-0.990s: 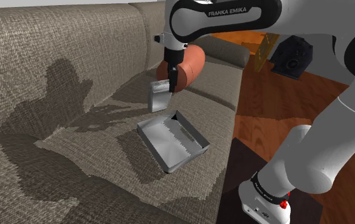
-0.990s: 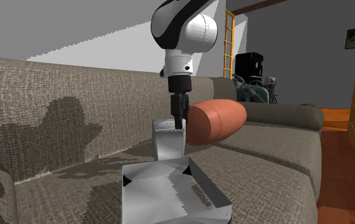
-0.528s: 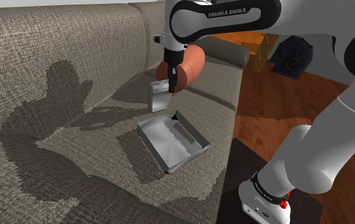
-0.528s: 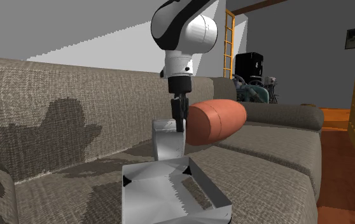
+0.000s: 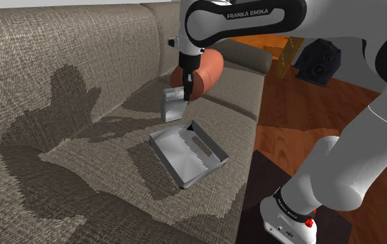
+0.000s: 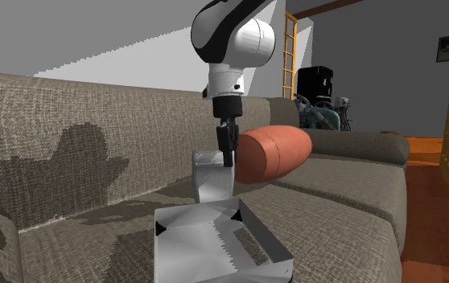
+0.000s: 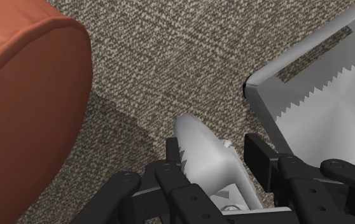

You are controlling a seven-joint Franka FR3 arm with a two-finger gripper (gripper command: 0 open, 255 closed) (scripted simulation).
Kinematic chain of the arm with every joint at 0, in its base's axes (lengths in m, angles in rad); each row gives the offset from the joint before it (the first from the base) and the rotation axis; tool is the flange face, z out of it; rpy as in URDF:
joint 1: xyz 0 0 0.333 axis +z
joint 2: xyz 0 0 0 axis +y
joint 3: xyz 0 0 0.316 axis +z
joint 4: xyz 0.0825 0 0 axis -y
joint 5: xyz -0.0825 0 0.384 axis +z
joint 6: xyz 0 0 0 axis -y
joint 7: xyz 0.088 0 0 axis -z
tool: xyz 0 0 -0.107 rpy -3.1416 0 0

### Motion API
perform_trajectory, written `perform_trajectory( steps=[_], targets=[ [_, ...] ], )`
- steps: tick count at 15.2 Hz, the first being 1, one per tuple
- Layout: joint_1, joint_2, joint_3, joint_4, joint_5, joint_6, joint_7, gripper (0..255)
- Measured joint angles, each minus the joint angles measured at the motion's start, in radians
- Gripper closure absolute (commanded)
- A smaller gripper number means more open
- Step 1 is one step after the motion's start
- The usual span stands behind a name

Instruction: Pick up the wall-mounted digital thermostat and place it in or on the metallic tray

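Gripper (image 7: 214, 156) pinching one grey thermostat (image 5: 173, 105), one metallic tray (image 5: 185, 158) nearby, one orange bolster (image 6: 271, 154)

Light lettering "FRANKA EMIKA" stands on a dark section of the arm (image 5: 247, 12), upper link. Small print on the black band (image 5: 287, 205) near the stand is illegible.

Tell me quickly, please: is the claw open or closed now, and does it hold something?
Claw: closed on the grey thermostat, holding it by its top edge.
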Motion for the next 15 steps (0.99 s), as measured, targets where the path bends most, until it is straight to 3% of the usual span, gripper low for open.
perform_trajectory(
  steps=[15],
  targets=[
    [0.001, -0.01, 0.001, 0.161, 0.001, -0.173, -0.001, 255]
  ],
)
